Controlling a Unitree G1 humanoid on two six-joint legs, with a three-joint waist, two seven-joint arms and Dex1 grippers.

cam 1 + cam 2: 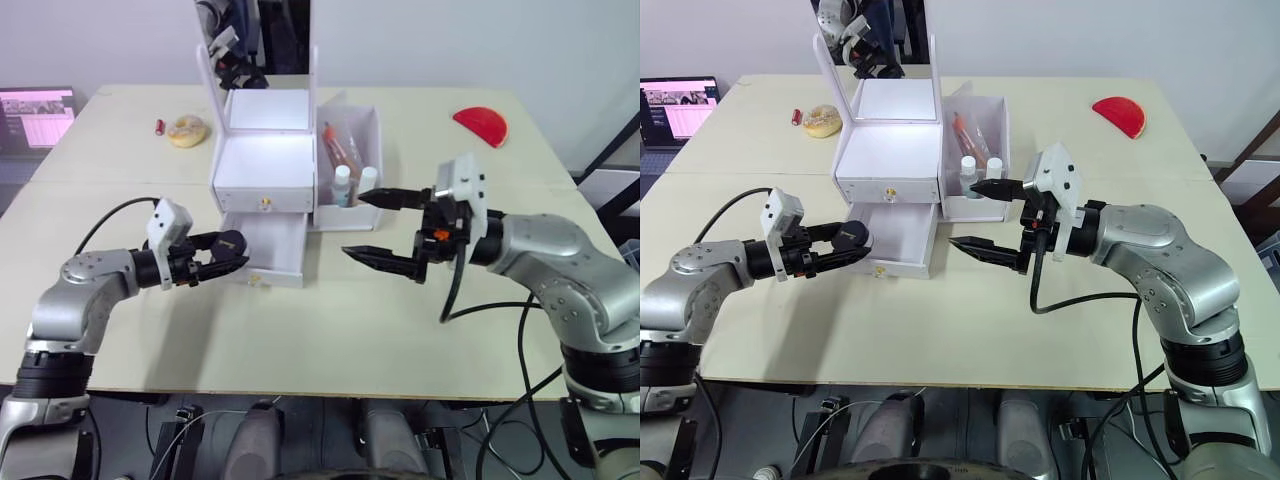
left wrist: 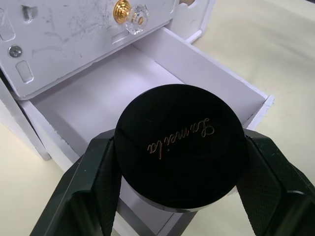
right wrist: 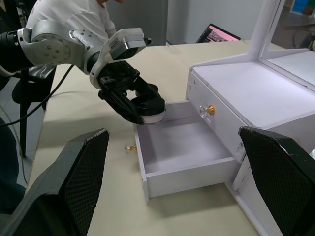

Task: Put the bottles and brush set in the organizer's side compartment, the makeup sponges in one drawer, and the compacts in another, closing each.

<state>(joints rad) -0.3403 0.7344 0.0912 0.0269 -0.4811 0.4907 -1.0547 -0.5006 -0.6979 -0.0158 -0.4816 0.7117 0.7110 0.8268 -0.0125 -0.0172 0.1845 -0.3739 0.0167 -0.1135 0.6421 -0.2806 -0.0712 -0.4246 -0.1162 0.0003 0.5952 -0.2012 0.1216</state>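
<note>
The left gripper (image 1: 232,254) is clamped on a round black compact (image 2: 181,147) with gold script on its lid, one black finger pressing each side of the disc. It holds the compact level at the left front edge of the open lower drawer (image 1: 268,248) of the white organizer (image 1: 265,160), above the drawer's rim; the drawer's white floor shows bare beneath it in the left wrist view. A small gold knob (image 3: 130,147) is fixed to the drawer's front face. Above the open drawer, the upper drawer (image 1: 264,198) sits shut, with its gold knob facing forward. The right gripper (image 1: 378,226) hovers to the right of the drawer with its fingers spread wide and nothing between them, in front of the organizer's side compartment (image 1: 350,160). That compartment holds two white-capped bottles (image 1: 343,184) and the brush set (image 1: 338,148) behind them. Farther off, a tan donut (image 1: 187,130) rests on the table to the left of the organizer, and a red piece (image 1: 480,125) lies near the far right corner.
</note>
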